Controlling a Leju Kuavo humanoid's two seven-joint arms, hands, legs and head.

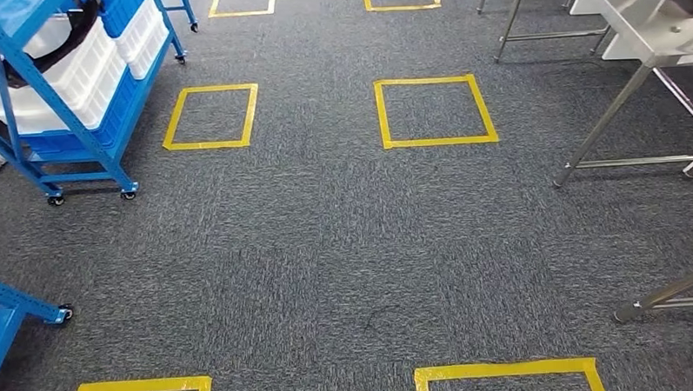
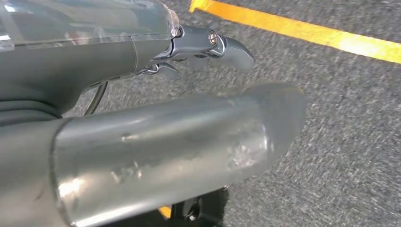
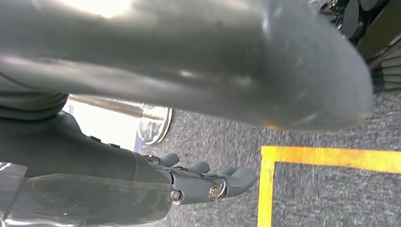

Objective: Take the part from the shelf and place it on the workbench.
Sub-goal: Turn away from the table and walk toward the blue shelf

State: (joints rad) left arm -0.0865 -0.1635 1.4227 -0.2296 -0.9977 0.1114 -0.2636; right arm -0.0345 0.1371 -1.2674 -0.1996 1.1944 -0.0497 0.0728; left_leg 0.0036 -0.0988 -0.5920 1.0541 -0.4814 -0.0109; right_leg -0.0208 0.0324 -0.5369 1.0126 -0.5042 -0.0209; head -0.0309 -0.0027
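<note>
In the head view a blue wheeled shelf [image 1: 71, 127] stands at the far left, loaded with white bins [image 1: 69, 79]. Something dark and curved [image 1: 80, 22] lies among the upper bins; I cannot tell what it is. The steel workbench [image 1: 659, 24] stands at the far right on slanted legs. My left hand [image 2: 142, 123] hangs over grey carpet, its fingers [image 2: 213, 45] stretched out and holding nothing. My right hand [image 3: 156, 71] also hangs above the carpet, with its fingers [image 3: 213, 182] apart and nothing in them.
Grey carpet lies between shelf and workbench, marked with yellow tape squares [image 1: 211, 116] [image 1: 434, 111]. A second blue rack [image 1: 4, 316] juts in at the lower left. Another metal table leg [image 1: 668, 297] stands at the lower right.
</note>
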